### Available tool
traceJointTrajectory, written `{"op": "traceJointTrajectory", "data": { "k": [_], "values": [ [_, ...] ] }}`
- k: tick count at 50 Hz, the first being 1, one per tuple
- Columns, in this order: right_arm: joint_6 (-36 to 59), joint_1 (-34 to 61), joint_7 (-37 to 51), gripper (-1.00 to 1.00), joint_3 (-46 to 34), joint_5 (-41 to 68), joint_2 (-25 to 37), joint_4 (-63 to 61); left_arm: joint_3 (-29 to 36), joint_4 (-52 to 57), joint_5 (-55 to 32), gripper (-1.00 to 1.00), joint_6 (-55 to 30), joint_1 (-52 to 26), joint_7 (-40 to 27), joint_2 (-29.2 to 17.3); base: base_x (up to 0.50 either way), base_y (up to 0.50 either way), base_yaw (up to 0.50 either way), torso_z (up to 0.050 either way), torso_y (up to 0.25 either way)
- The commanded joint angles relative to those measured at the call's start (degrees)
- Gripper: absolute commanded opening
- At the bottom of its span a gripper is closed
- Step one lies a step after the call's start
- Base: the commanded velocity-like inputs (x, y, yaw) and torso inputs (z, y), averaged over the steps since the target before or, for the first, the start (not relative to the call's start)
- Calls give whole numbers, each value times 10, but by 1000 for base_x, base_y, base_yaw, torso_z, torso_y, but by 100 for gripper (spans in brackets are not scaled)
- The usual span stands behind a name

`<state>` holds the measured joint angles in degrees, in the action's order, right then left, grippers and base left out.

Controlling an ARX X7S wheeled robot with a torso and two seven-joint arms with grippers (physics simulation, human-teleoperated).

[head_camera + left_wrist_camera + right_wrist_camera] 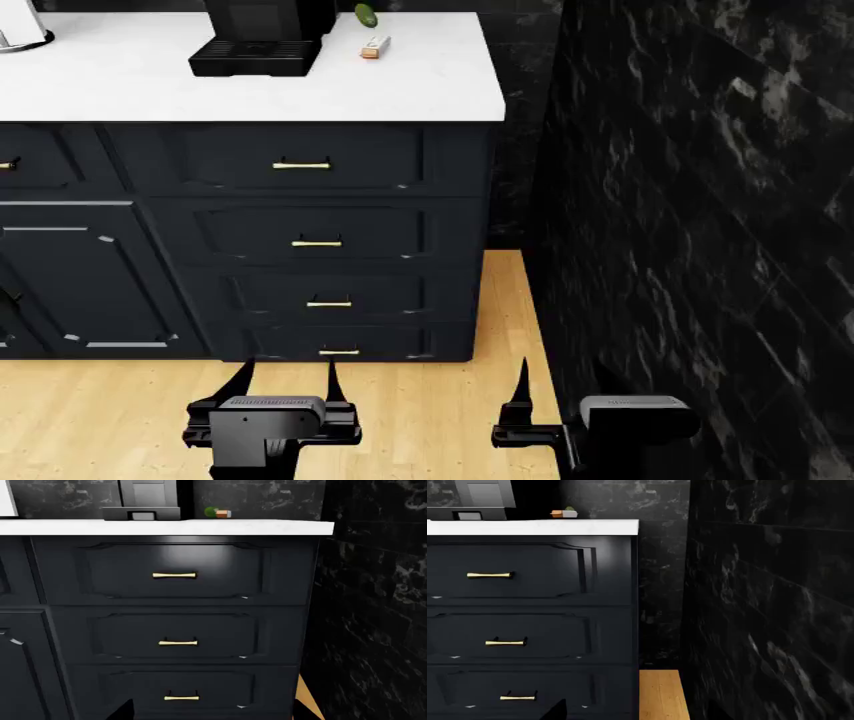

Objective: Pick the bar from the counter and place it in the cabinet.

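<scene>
Head view: the bar (375, 47) sits way up on the counter (400, 90), just beside the cucumber (366, 15) and coffee machine (260, 40), well above and ahead of the left gripper (284, 378) and right gripper (523, 380), both with fingers spread and holding nothing. Left wrist view: the bar (223, 513) is far off, up past the drawer fronts (175, 575). Right wrist view: same deal, bar (564, 514) high and far ahead.

Counter (267, 95) showing white with faint grey veining. Drawer fronts (314, 235) reading dark navy, handles (302, 165) gleaming brass. Bar (375, 46), upper centre of head view, showing white with an orange-brown end. Cucumber (364, 15) showing green. Wall (707, 200) at right running black, mottled grey. Floor (120, 410) showing pale wood grain.
</scene>
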<state>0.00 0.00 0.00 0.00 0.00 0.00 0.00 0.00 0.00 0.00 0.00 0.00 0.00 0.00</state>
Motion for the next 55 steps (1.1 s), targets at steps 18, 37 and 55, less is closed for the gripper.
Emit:
{"op": "traceJointTrajectory", "data": {
  "k": [18,37,55],
  "values": [
    [20,8,29,100,-48,53,37,-13,39,8,-25,100,7,8,-39,-36,0,0,0,3,5],
    [21,10,31,100,-76,55,56,-16,53,41,-37,100,-4,9,-54,-54,0,0,0,48,60],
    [45,17,36,100,-94,72,65,-41,66,69,-46,100,-24,5,-66,-68,0,0,0,48,58]
  ]
}}
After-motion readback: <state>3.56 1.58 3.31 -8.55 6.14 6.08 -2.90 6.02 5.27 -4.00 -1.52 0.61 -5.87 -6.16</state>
